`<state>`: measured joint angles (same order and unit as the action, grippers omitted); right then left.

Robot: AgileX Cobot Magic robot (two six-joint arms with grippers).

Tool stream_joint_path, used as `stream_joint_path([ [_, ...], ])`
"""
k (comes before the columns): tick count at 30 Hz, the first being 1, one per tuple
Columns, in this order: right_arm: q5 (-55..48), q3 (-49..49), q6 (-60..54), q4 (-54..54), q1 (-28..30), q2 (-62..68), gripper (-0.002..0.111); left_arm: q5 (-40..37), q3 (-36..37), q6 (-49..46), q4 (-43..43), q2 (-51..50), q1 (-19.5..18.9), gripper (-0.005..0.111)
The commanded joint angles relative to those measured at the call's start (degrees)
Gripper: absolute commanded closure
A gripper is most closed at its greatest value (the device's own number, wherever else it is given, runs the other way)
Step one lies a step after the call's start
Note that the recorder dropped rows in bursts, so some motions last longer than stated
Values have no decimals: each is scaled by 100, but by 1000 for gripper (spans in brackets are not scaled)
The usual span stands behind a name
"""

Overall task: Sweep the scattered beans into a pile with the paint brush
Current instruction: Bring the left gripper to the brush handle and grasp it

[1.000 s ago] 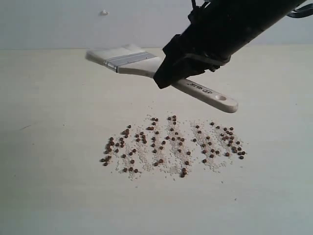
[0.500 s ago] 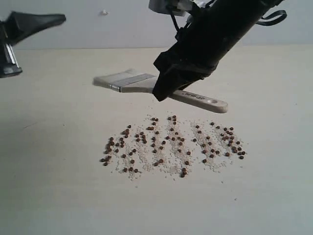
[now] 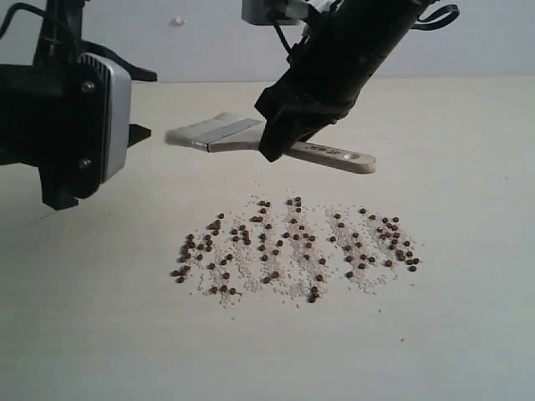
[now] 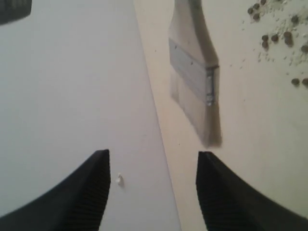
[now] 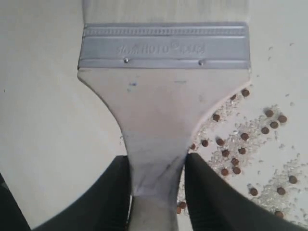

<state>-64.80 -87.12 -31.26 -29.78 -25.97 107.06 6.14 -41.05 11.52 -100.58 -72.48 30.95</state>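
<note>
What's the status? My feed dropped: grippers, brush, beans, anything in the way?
Right gripper shut on paint brush handle. Left gripper open, empty, near the bristles. Beans scattered, unpiled. Nothing between brush and beans.

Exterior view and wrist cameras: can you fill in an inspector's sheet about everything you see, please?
Surface: pale table, flat and plain.
Job's things: beans scattered in loose rows, not piled; paint brush held beyond them, not touching them.
Clutter: fine whitish grains mixed among the beans.
Grippers: left gripper open, holding nothing; right gripper shut on the paint brush handle.
Cables: black cables loop near the top of each arm.
Surroundings: plain pale wall with one small white speck.
</note>
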Motion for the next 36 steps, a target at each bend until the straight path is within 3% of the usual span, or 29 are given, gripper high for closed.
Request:
stream_joint_path([
  [1, -10, -83, -2, 6, 0, 4, 108, 252, 21, 381, 100, -147, 276, 53],
  [14, -75, -83, -2, -30, 0, 4, 108, 128, 4, 367, 738, -775, 396, 53],
  [36, -248, -83, -2, -157, 0, 4, 108, -47, -939, 366, 975, -2090, 396, 53],
])
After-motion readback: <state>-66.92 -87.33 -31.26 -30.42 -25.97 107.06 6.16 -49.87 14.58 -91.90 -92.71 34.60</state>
